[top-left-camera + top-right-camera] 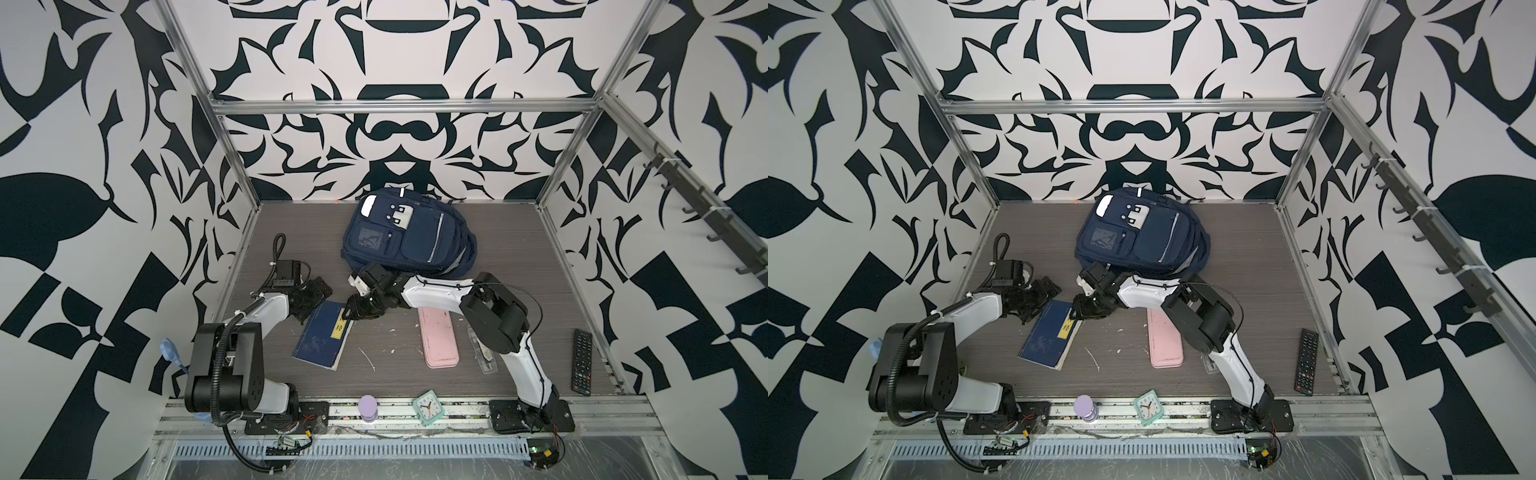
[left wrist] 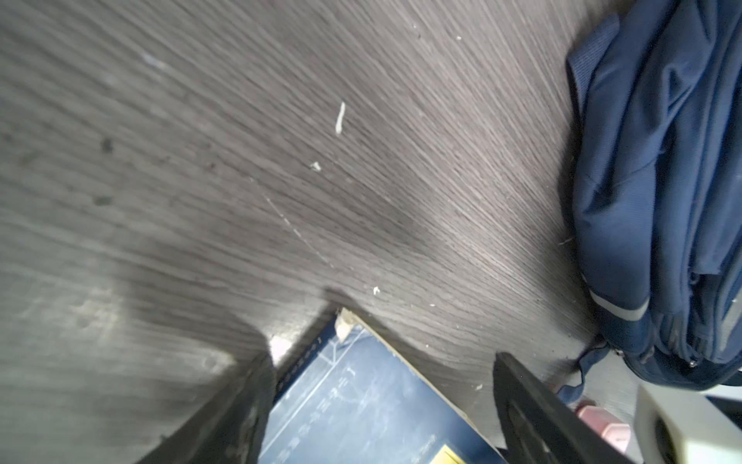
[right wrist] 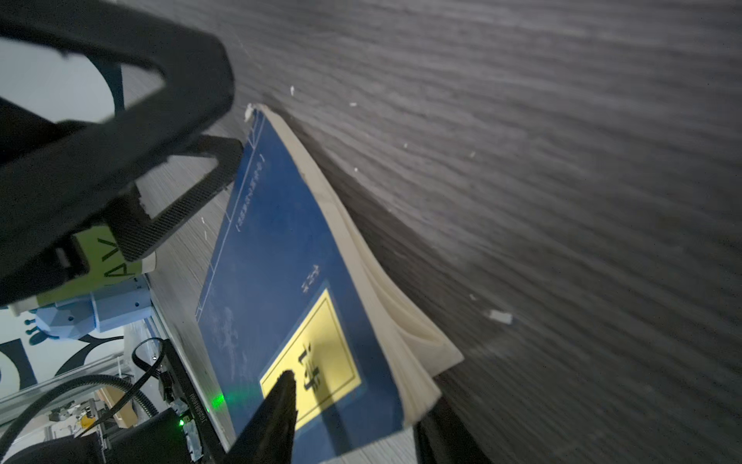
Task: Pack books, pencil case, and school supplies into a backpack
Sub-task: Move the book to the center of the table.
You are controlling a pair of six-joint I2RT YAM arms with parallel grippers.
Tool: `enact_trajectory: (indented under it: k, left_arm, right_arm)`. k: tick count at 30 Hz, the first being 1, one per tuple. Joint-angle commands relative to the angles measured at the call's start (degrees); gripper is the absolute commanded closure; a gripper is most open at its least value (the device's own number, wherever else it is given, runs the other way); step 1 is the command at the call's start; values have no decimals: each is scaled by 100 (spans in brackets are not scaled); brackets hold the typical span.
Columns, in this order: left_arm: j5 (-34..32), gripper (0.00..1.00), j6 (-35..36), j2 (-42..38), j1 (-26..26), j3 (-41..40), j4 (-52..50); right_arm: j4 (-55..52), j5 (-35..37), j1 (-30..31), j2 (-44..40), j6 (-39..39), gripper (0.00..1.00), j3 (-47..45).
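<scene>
Clear packet [image 1: 484, 359] mostly behind right arm [image 1: 524, 361], contents indistinct

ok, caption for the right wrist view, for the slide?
Right gripper straddles the page edge of a blue book; left gripper open beside its far corner, grey table beneath.

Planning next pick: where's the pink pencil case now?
Both top views: pencil case flat on the table, partly under the right arm, between books and clear packet.
</scene>
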Motion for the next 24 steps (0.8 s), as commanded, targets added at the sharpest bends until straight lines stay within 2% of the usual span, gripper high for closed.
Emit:
enact_trajectory:
  k: [1,8,12,15,19,24]
  left_arm:
    - [323,12,-139,68,-52,-284,-297]
    - [560,13,-237,104,-421,-167,-240]
    - [664,13,-297,196,-828,29,-148]
    - [636,14,-331,252,-1094,187,-148]
    - [569,13,-320,254,-1118,264,-304]
    - [391,13,-151,49,-1118,218,-624]
  right_arm:
    - [-42,80,-70,93,143,58,161]
    - [-146,326,-667,-42,83,71,57]
    - [-260,337,-1063,-165,-73,74,47]
    - [-486,369,-1272,-177,-285,73,202]
    - [-822,404,-1379,-309,-564,66,331]
    - [-841,453,-1377,-954,-763,58,-309]
